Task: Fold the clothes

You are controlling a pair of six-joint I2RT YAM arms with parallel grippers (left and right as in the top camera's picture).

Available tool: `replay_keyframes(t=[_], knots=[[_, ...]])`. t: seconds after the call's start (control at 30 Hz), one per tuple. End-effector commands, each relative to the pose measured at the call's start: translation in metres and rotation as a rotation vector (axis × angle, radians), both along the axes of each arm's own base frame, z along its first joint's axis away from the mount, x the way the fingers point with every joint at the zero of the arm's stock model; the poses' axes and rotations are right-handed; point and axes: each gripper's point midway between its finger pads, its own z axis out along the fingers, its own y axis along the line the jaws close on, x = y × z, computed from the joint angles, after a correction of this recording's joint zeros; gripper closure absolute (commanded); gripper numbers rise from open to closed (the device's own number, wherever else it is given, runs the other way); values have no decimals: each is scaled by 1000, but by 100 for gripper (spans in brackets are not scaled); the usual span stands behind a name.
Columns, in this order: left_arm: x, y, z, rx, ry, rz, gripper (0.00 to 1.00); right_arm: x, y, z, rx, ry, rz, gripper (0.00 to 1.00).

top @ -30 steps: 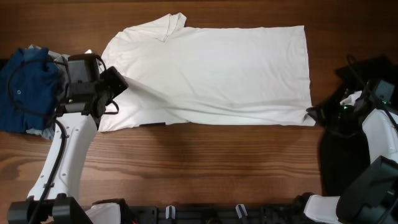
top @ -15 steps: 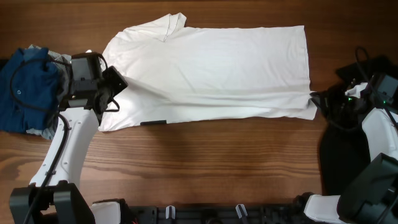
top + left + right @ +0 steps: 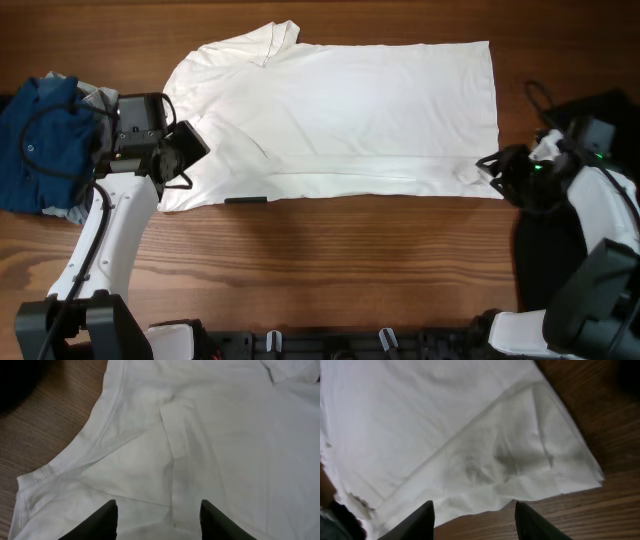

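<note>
The clothes are one large white T-shirt lying flat across the table, collar to the left and hem to the right. Its near long edge is folded over into a strip. A tiny dark tag shows at the near edge. My left gripper sits at the shirt's left sleeve end. In the left wrist view this gripper is open over creased white cloth, holding nothing. My right gripper is at the near right hem corner. In the right wrist view it is open, with the folded corner just ahead on the wood.
A heap of blue clothing lies at the left edge behind my left arm. A black cloth lies at the right edge under my right arm. Bare wooden table runs along the near side.
Both grippers went from shut to open and let go of the shirt. The lifted near edge now lies flat as a folded strip. My right gripper shifted slightly left.
</note>
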Motion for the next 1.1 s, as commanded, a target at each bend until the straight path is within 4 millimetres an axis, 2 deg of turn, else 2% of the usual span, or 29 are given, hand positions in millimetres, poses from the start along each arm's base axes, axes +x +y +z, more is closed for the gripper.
replay_keyframes(t=[0.0, 0.1, 0.13, 0.17, 0.23, 0.3, 0.37, 0.47, 0.6, 0.73, 0.9, 1.07], knots=[[-2, -2, -6, 3, 35, -12, 46, 3, 3, -29, -110, 66, 87, 55], [-6, -4, -10, -11, 57, -19, 45, -3, 1, -55, -133, 155, 71, 58], [-6, -4, -11, -11, 60, -19, 45, -3, 1, -58, -127, 160, 73, 61], [-6, -4, -11, -11, 62, -19, 45, -4, 2, -60, -122, 167, 74, 62], [-6, -4, -11, -11, 61, -19, 45, -4, 2, -61, -122, 170, 75, 72], [-6, -4, -11, -11, 60, -18, 45, -2, 1, -60, -125, 161, 76, 74], [-6, -4, -11, -10, 61, -19, 45, 1, 1, -58, -129, 150, 81, 71], [-6, -4, -11, -11, 61, -18, 45, 12, 9, -45, -94, 69, 160, 63], [-6, -4, -11, -11, 61, -18, 45, 22, 8, -36, -106, 22, 172, 64], [-6, -4, -11, -10, 61, -19, 45, 29, 6, -34, -99, 2, 139, 96], [-6, -4, -11, -10, 61, -18, 44, 74, 26, 4, 42, -227, 159, 96], [-6, -3, -12, -4, 64, -15, 44, 102, 15, 19, 31, -322, 69, 96]])
